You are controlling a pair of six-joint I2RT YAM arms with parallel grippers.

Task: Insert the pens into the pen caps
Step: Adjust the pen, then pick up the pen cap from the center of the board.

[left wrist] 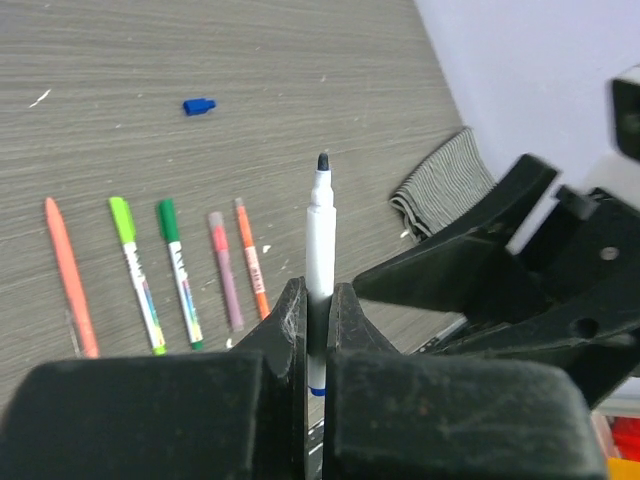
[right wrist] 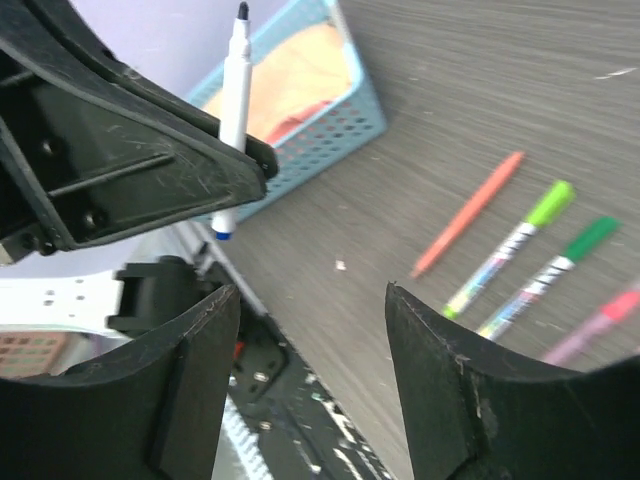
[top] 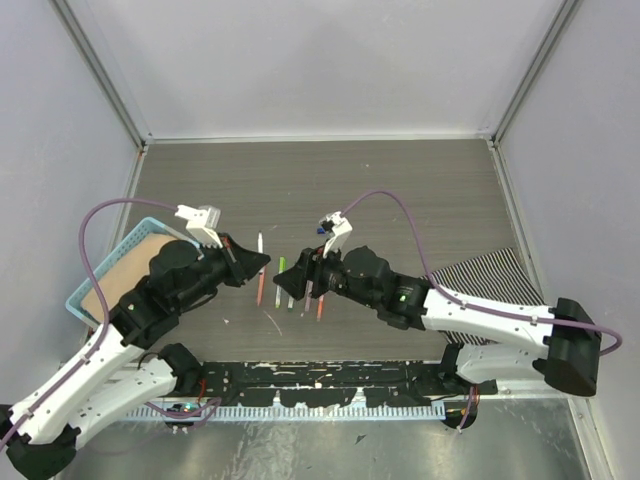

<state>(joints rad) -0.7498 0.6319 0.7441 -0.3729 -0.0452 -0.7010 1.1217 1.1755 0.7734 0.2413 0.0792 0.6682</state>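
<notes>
My left gripper (left wrist: 318, 300) is shut on a white-barrelled pen (left wrist: 320, 235) with a dark tip and a blue end, which stands upright between the fingers. The same pen (right wrist: 235, 90) shows in the right wrist view, up and to the left of my open, empty right gripper (right wrist: 312, 290). In a row on the table lie a salmon pen (left wrist: 70, 275), a light-green-capped pen (left wrist: 135, 270), a dark-green-capped pen (left wrist: 180, 272), a pink pen (left wrist: 225, 272) and an orange pen (left wrist: 252, 270). A blue pen cap (left wrist: 199, 105) lies alone beyond them. From above, both grippers (top: 264, 261) (top: 310, 268) hover over the row.
A light blue basket (top: 88, 283) with a tan liner sits at the left edge of the table. A striped cloth (top: 490, 275) lies at the right. The arms' base rail (top: 320, 385) runs along the near edge.
</notes>
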